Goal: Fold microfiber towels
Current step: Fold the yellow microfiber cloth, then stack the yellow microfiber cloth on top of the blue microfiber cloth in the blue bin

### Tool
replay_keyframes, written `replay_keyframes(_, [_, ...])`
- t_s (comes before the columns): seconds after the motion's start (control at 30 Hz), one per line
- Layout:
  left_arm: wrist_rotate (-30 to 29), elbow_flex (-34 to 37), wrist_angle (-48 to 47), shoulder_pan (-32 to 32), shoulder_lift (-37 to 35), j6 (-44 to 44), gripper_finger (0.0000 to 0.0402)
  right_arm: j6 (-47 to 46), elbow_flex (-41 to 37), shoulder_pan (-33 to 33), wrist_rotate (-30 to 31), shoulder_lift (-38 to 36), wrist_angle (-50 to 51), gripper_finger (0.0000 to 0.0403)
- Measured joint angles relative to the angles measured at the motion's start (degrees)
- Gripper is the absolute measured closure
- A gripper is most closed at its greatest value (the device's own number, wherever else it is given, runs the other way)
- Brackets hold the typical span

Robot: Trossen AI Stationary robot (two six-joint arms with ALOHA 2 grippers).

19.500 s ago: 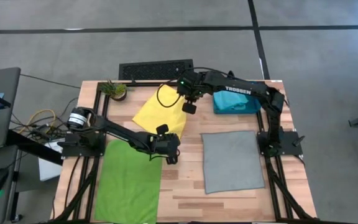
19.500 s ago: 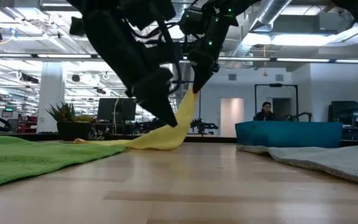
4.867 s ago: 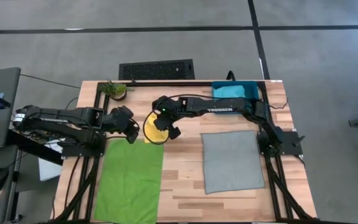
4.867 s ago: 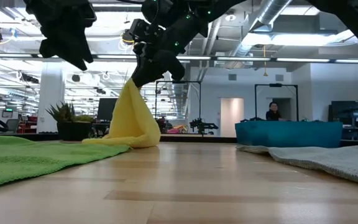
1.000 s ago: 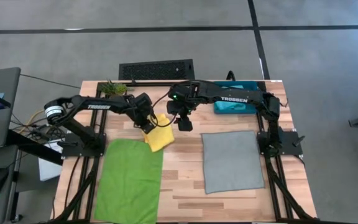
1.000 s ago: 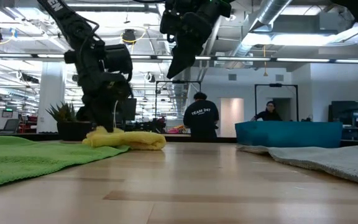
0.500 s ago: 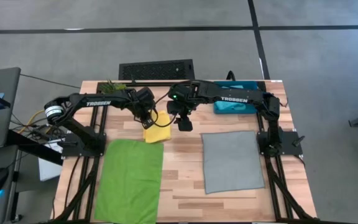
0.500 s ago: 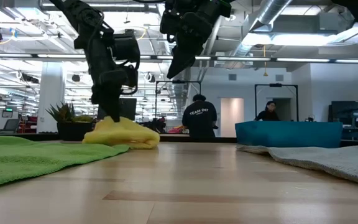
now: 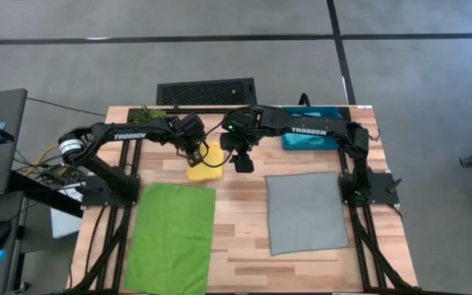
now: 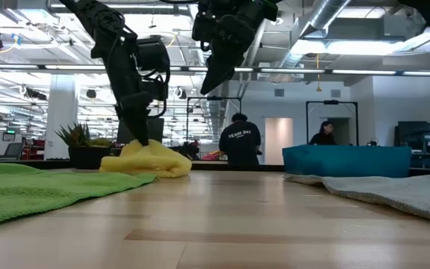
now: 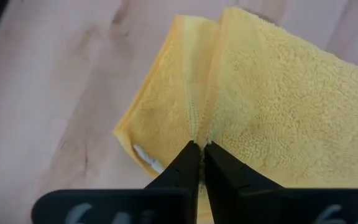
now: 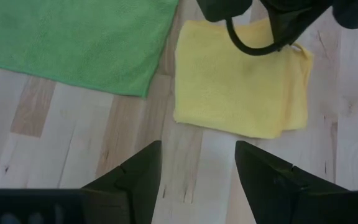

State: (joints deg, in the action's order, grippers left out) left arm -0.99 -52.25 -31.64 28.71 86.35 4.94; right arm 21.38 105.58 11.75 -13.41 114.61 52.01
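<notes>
The yellow towel lies folded into a small thick rectangle on the wooden table, just beyond the far edge of the flat green towel. My left gripper stands on the yellow towel's left part, shut on it. My right gripper hangs open above the table just right of the yellow towel, touching nothing; its wrist view shows the yellow towel beyond its fingers. The grey towel lies flat at the right. My left gripper pinches a narrow ridge of the yellow towel at a hemmed edge, between two folded flaps. The fingers come from above, pointing steeply down. The pinched spot is drawn up into a low peak, and the remainder of the towel lies on the table.
A teal bin stands at the far right, partly under the right arm. A potted plant sits at the far left corner. Bare wood shows between the green towel and the grey towel. People stand in the room beyond the table.
My left gripper has risen a little and rolled about its wrist, and has shut on the yellow towel. The towel was spread out askew and has been folded into a small rectangle. My right gripper was holding it up; now its pinched spot stands up in a peak.
</notes>
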Motion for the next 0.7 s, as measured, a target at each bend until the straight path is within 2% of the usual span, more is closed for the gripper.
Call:
replay_keyframes(0.27, [-4.3,0.0,-0.1,0.0,0.0,0.0,0.0341,-0.4,0.0,0.0,0.2,0.0,0.0,0.0177])
replay_keyframes(0.57, [-4.4,0.0,1.0,0.0,0.0,1.4,0.0256,-0.5,0.0,0.0,0.2,0.0,0.0,0.0177])
replay_keyframes(0.7, [-4.2,-0.8,-1.1,0.0,-0.3,-3.7,0.0239,-5.0,0.0,1.2,-1.7,0.0,0.4,0.0177])
